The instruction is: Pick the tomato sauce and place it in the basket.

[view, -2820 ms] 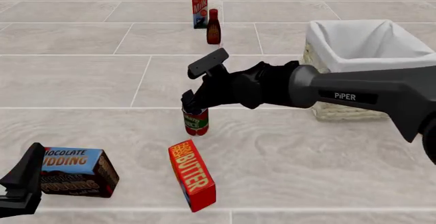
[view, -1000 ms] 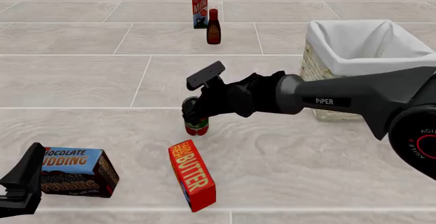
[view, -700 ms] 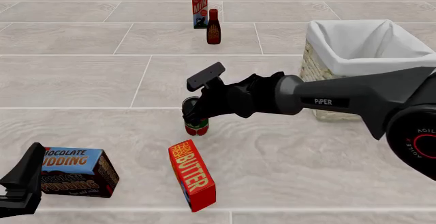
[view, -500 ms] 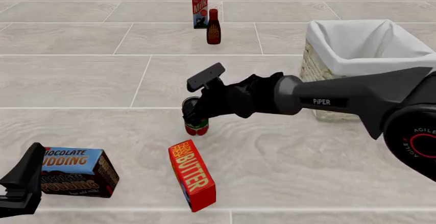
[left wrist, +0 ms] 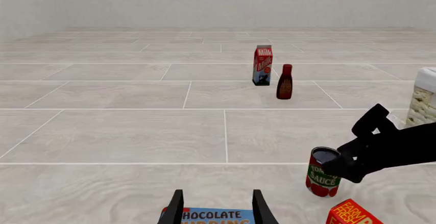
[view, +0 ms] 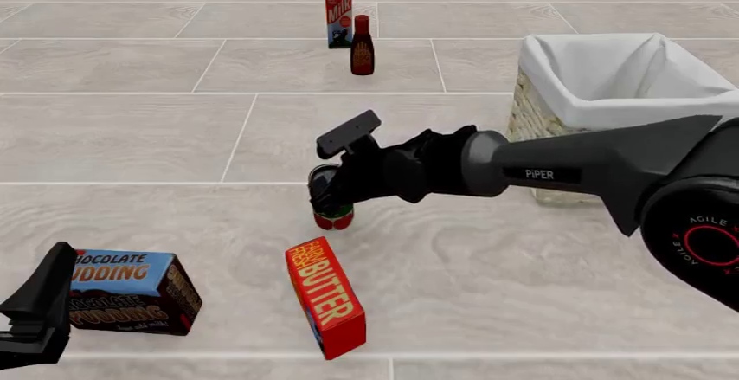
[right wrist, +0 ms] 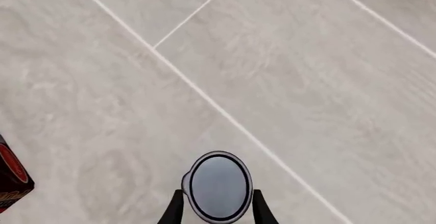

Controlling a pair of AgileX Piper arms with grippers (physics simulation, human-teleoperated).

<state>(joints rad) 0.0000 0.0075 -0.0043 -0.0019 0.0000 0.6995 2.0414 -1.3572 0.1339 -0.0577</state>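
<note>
Pale grey stone-look tiles (view: 138, 138) with thin light grout lines run back to a plain whitish wall (left wrist: 204, 2). The tomato sauce can (view: 334, 213) stands upright on a tile, left of the wicker basket (view: 543, 129). The right gripper (view: 327, 191) reaches down over it, fingers (right wrist: 174, 209) still open around the can's top, not yet gripping. The left gripper (left wrist: 216, 208), fingers parted and holding nothing, sits by the chocolate pudding box (view: 127, 291).
</note>
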